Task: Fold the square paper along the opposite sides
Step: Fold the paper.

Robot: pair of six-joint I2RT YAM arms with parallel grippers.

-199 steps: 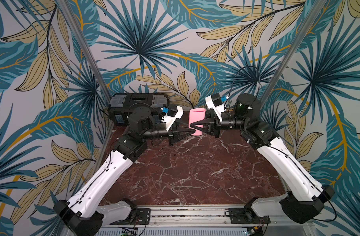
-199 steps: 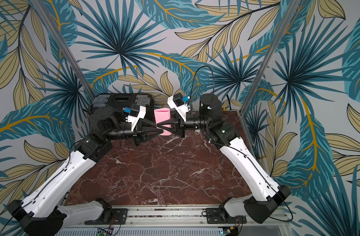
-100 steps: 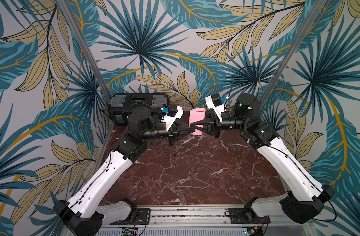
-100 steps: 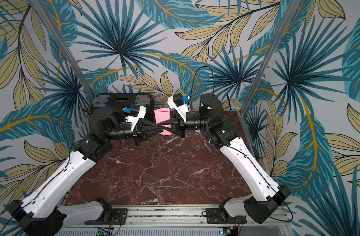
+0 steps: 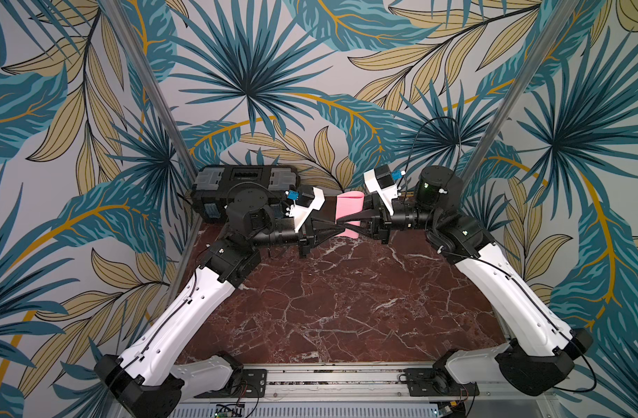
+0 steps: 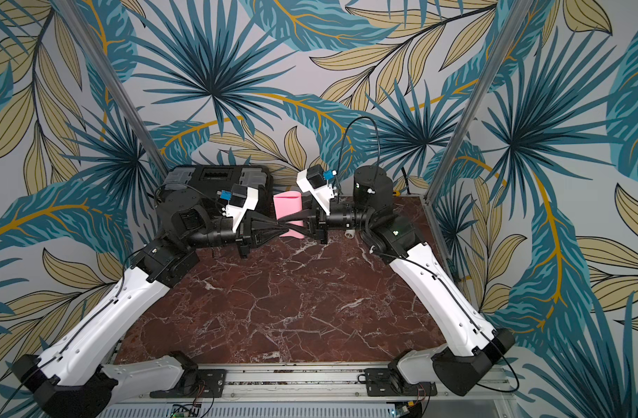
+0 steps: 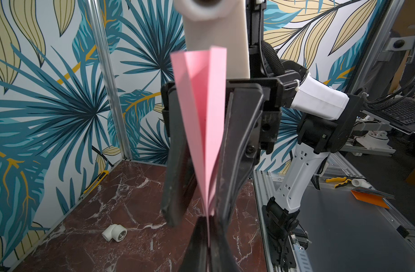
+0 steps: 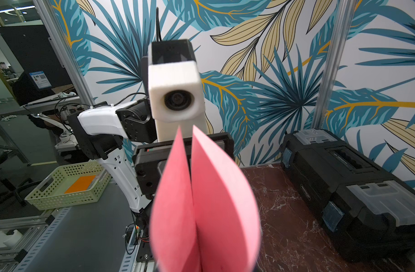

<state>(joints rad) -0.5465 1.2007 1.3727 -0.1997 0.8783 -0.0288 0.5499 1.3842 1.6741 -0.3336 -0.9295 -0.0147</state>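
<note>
paper [image 5: 349,206]: hanging bowed double above the back of the table [image 5: 328,296], between both grippers
left gripper [image 7: 207,223]: clamping tight on the paper's pinched edge
right gripper [image 5: 341,219]: jaws standing partway apart, squeezing the bowed paper
toolbox [image 8: 343,179]: sitting closed in the back corner, contents hidden
basket [image 8: 60,200]: sitting off the table, holding an orange sheet [image 8: 80,184]

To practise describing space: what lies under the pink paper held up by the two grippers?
Bare marble tabletop; the pink paper hangs above it. The white pipe elbow lies off to one side. In both top views the sheet hides the table behind it.
</note>
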